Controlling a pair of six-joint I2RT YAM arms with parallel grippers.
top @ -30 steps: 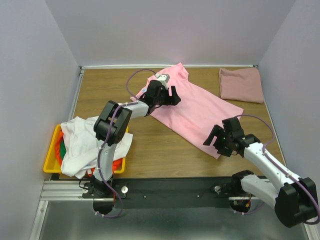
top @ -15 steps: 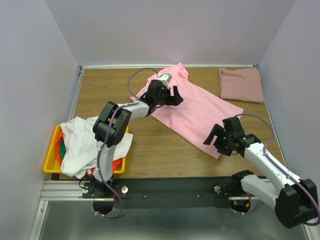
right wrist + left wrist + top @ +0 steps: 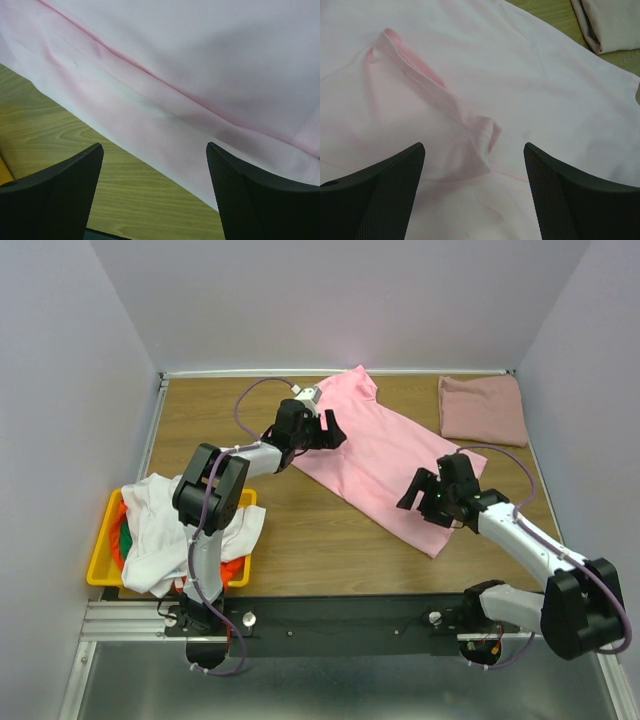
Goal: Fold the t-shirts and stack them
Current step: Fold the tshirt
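Note:
A bright pink t-shirt point(image 3: 375, 455) lies spread out slantwise on the middle of the table. My left gripper point(image 3: 332, 432) hovers open over its left part. In the left wrist view a folded sleeve hem point(image 3: 445, 102) lies just ahead of the left gripper point(image 3: 474, 150), and nothing is between the fingers. My right gripper point(image 3: 414, 490) stands open above the shirt's near edge. The right wrist view shows that edge of the pink t-shirt point(image 3: 200, 65) running across bare wood between the right gripper's point(image 3: 155, 150) spread fingers. A dusty rose t-shirt point(image 3: 483, 410) lies folded at the back right.
A yellow bin point(image 3: 100, 565) at the near left holds a heaped white t-shirt point(image 3: 165, 525), with orange point(image 3: 235, 568) and green point(image 3: 122, 540) cloth showing beneath it. Grey walls close in the table point(image 3: 300, 530) on three sides.
My left gripper has shifted a little to the left over the pink t-shirt. My right gripper has shifted a little toward the back, still over the shirt's near edge. Both stay open.

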